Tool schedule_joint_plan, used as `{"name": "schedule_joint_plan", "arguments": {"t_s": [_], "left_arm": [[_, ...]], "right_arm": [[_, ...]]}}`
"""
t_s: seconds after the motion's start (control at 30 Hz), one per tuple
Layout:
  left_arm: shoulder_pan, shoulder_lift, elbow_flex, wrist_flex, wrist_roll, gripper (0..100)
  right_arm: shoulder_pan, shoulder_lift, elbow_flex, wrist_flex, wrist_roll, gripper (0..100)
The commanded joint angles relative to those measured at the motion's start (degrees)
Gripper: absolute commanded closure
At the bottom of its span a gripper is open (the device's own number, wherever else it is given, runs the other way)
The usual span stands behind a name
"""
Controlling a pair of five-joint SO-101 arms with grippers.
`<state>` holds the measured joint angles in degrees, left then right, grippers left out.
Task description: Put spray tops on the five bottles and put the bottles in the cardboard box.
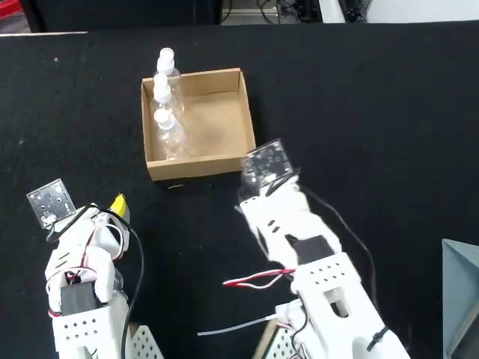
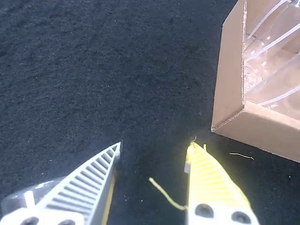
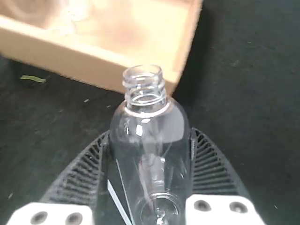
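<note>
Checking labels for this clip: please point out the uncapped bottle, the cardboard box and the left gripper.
uncapped bottle [image 3: 150, 129], right wrist view, on its clear shoulder.
cardboard box [image 1: 198, 168], high view, on its near outer wall.
left gripper [image 2: 154, 147], left wrist view, midway between its fingertips.

tally by kind
three bottles with white spray tops [image 1: 169, 127], one bottle without a top [image 3: 150, 136], another clear bottle partly seen by the left gripper, so five bottles in all; one cardboard box [image 1: 198, 166]; two arms [image 1: 82, 284].

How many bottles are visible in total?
5. The far bottle, middle bottle and near bottle, all with spray tops, line the cardboard box's left wall; the open bottle is in the right claw; another clear bottle is partly seen by the left claw. Others may be hidden.
</note>
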<state>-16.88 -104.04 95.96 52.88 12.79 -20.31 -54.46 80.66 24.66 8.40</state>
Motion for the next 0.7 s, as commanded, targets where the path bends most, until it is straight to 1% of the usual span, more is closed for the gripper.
{"name": "schedule_joint_plan", "arguments": {"t_s": [0.0,0.3,0.67], "left_arm": [[0.6,-0.6,1.5,-0.2,-0.4,79],[0.6,-0.6,1.5,-0.2,-0.4,79],[0.7,-0.6,1.5,-0.2,-0.4,79]], "right_arm": [[-3.8,-2.0,0.0,0.9,0.8,86.8],[-9.8,-2.1,-5.1,14.7,0.8,86.8],[-9.8,-2.2,-9.5,21.5,0.8,86.5]]}}
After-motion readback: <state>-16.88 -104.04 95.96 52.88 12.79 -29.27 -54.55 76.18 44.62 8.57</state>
